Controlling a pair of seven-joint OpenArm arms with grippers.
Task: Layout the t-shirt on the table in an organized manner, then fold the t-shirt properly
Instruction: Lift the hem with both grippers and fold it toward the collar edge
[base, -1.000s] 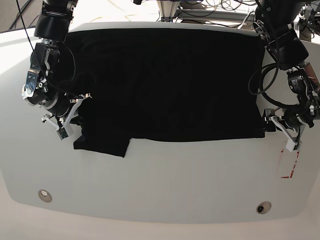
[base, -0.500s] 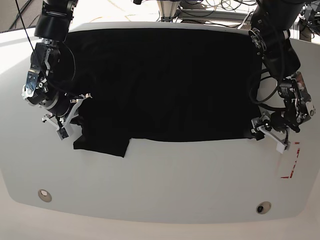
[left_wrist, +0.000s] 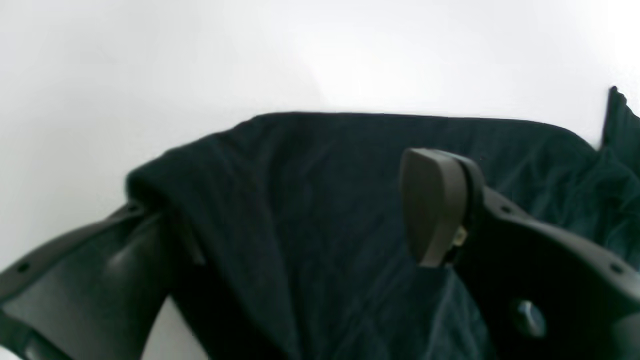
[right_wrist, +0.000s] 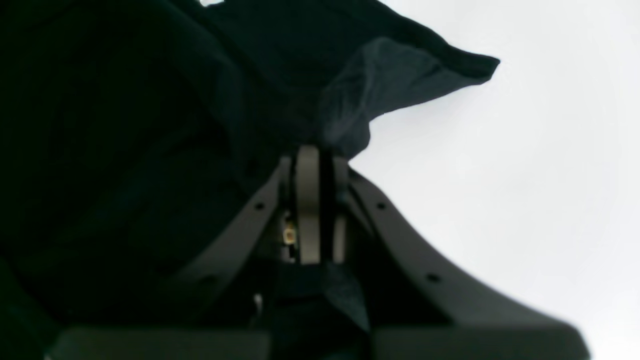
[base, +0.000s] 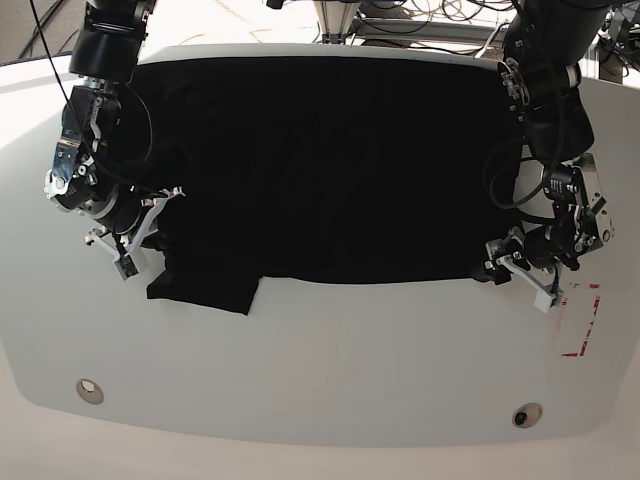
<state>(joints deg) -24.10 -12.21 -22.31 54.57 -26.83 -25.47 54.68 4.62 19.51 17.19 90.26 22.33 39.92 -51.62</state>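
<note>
Fittings (base: 89, 388) are seen nearest on the table (base: 330, 370). Beyond, the t-shirt (base: 330, 160) is spread toward 12 o'clock. At 9 o'clock a bunched fold is pinched by the clenched right gripper (base: 150, 215); at 3 o'clock its edge is straddled by the spread left gripper (base: 510, 265).

Beyond the far edge of my view I see tangled cables (base: 440, 12) and a metal frame post (base: 335, 20); bright, even light glares overhead.
</note>
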